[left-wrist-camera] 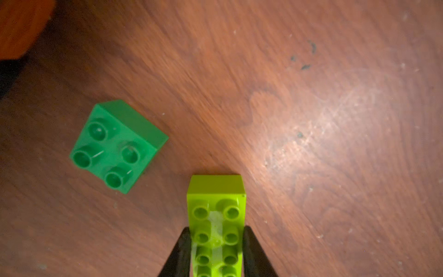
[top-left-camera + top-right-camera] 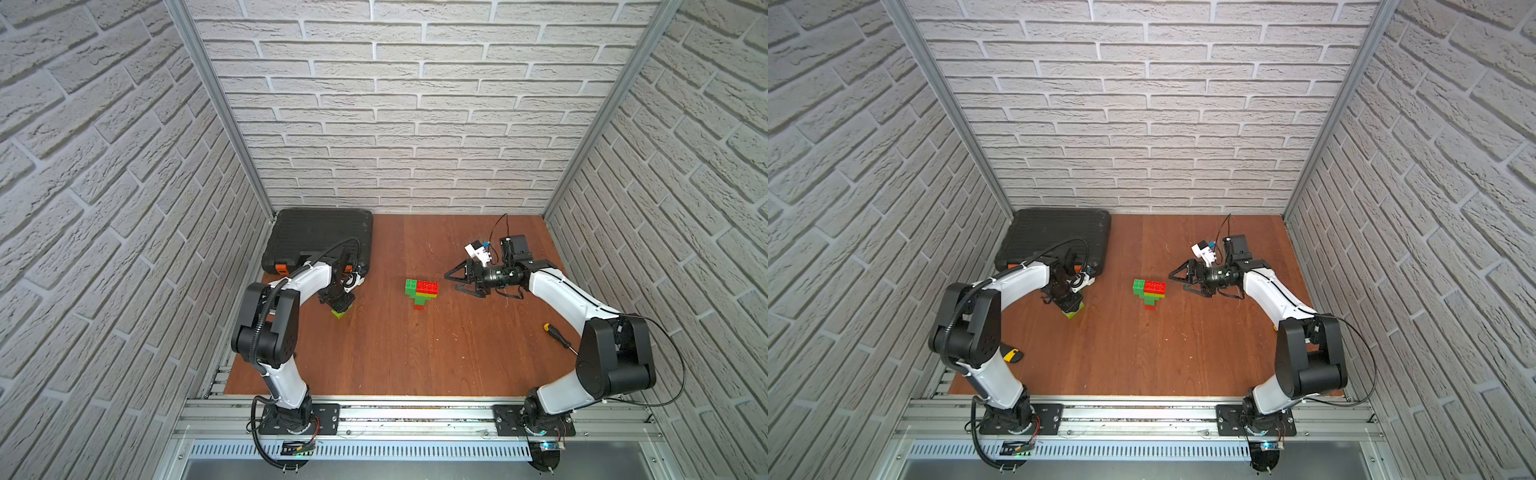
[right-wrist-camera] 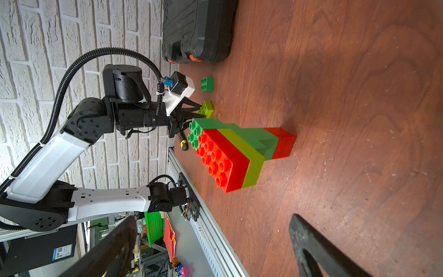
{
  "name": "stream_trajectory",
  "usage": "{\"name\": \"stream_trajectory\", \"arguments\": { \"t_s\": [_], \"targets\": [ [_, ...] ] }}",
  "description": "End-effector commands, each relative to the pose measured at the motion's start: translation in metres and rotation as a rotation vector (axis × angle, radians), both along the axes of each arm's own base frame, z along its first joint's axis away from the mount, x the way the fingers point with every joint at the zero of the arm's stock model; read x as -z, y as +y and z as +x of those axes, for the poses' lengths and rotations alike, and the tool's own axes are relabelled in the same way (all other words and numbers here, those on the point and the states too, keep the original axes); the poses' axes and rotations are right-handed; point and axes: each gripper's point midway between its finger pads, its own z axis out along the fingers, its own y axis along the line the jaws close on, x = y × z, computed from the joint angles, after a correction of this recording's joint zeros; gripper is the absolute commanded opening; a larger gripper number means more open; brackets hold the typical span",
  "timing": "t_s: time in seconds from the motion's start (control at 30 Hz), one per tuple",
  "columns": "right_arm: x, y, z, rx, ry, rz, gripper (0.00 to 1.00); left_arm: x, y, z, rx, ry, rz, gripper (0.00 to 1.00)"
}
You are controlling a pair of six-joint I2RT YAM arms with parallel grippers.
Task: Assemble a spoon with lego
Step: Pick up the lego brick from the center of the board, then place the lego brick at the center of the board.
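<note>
Left claw (image 1: 217, 233) is squeezed on a long lime brick (image 1: 215, 191), well left of the spoon (image 2: 420, 291), which stands between both claws. This looks like the pick-up step. Next, the brick needs lifting, carrying over and pushing onto the spoon's studs. Right claw (image 2: 451, 281) gapes wide, holding nothing, just right of the spoon. A dark green square brick (image 1: 117, 146) and a black toolcase (image 2: 320, 237) sit farther off. The way looks clear.

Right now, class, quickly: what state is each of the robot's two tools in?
Left tool: closed, holding the lime brick.
Right tool: open, holding nothing.
</note>
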Motion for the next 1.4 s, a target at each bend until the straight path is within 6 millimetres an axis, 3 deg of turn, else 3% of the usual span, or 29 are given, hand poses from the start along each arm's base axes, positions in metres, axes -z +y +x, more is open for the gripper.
{"name": "stream_trajectory", "arguments": {
  "t_s": [0.0,0.23,0.43,0.57,0.73,0.83,0.97,1.07,1.2,1.37],
  "targets": [
    [-0.025,-0.004,-0.001,-0.002,-0.08,-0.003,0.98,0.003,-0.003,-0.006,0.023,-0.007,0.012,0.32],
    [-0.032,-0.009,-0.008,0.004,-0.093,-0.008,0.98,0.015,-0.006,-0.017,0.044,0.027,0.015,0.4],
    [-0.033,-0.015,-0.007,0.025,-0.099,-0.015,0.98,0.005,-0.011,-0.018,0.081,-0.017,0.023,0.23],
    [-0.039,-0.023,-0.005,0.027,-0.163,-0.068,0.97,-0.021,-0.022,-0.029,0.161,-0.065,0.024,0.17],
    [-0.062,-0.038,-0.007,0.055,-0.413,-0.208,0.97,-0.058,-0.063,-0.073,0.434,-0.121,-0.029,0.19],
    [-0.078,-0.047,-0.01,0.08,-0.596,-0.3,0.97,-0.064,-0.097,-0.095,0.58,-0.141,-0.049,0.22],
    [-0.092,-0.055,-0.019,0.075,-0.734,-0.382,0.97,-0.047,-0.144,-0.108,0.699,-0.136,-0.055,0.22],
    [-0.091,-0.059,-0.022,0.077,-0.749,-0.419,0.97,-0.03,-0.171,-0.113,0.737,-0.113,-0.059,0.22],
    [-0.086,-0.06,-0.027,0.074,-0.758,-0.429,0.98,-0.01,-0.187,-0.114,0.759,-0.096,-0.034,0.24],
    [-0.081,-0.059,-0.029,0.059,-0.776,-0.431,0.97,0.0,-0.192,-0.119,0.783,-0.087,-0.031,0.48]
  ]
}}
